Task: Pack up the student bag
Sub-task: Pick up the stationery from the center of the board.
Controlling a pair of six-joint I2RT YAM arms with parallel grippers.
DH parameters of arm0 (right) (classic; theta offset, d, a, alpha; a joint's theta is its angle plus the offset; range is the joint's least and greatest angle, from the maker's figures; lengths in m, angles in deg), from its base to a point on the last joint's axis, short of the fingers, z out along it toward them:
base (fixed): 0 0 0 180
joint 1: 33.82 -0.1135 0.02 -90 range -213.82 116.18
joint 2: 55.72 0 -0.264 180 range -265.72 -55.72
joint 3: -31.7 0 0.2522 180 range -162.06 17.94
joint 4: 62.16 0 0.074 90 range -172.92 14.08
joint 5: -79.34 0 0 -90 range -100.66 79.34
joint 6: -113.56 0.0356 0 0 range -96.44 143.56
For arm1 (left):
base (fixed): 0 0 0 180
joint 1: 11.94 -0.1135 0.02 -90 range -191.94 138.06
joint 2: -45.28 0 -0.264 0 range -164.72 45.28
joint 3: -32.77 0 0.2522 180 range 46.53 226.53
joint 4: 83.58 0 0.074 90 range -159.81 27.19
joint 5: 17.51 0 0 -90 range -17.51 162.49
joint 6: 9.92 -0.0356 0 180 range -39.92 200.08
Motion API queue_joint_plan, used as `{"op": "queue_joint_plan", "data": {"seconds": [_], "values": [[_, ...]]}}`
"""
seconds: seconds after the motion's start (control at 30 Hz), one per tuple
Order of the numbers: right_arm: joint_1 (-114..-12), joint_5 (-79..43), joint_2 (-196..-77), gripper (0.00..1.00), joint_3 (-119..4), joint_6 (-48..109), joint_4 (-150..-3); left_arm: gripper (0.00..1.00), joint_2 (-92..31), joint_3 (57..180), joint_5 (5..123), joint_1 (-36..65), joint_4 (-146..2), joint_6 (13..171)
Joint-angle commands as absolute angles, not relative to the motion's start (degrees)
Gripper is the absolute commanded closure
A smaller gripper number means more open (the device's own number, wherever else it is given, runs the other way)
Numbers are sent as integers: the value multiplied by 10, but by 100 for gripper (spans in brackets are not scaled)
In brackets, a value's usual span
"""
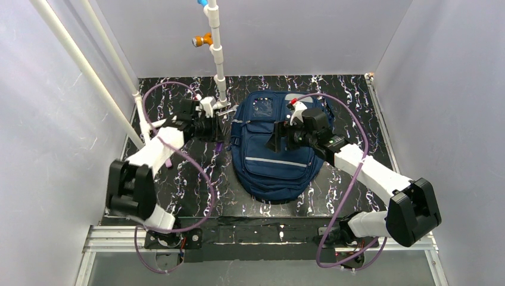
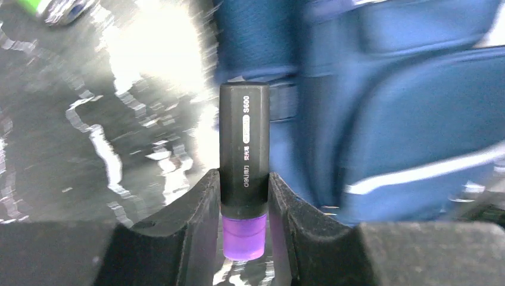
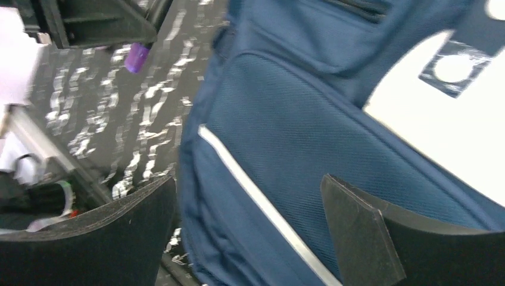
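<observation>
The student bag (image 1: 274, 158), navy blue with a reflective strip and a clear top window, lies flat in the middle of the black marbled table. A highlighter (image 2: 244, 149) with a black body and purple end stands between the jaws of my left gripper (image 2: 244, 199), which is shut on it just left of the bag's edge (image 2: 387, 119). From above, the left gripper (image 1: 218, 134) hangs beside the bag's upper left side. My right gripper (image 1: 279, 138) is open over the bag's front pocket; its fingers (image 3: 357, 232) straddle the blue fabric (image 3: 286, 131) without holding anything.
A white pipe post (image 1: 215, 53) with an orange fitting rises just behind the left gripper. Slanted white poles (image 1: 89, 65) line the left wall. Grey walls close in three sides. A blurred green and silver-grey object (image 2: 53, 7) lies on the table at the far left.
</observation>
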State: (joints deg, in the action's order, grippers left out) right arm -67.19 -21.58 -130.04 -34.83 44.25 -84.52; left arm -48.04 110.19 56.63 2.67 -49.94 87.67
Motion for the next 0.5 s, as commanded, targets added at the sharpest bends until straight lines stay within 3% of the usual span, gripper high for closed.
{"op": "queue_joint_plan", "data": {"seconds": [0.0, 0.1, 0.27, 0.33, 0.47], "values": [[-675, -402, -1300, 4, -350, 511, -712, 94, -336, 1041, 319, 23, -742, 1100], [-682, -495, -1324, 8, -311, 635, -502, 95, -325, 991, 246, 25, -1018, 1293], [-691, -498, -1346, 9, -247, 840, -211, 97, -386, 956, 253, 31, -1447, 1627], [-692, -492, -1359, 13, -236, 887, -130, 98, -404, 955, 273, 37, -1505, 1679], [-692, -470, -1381, 25, -239, 916, -76, 100, -378, 951, 288, 57, -1462, 1645]]}}
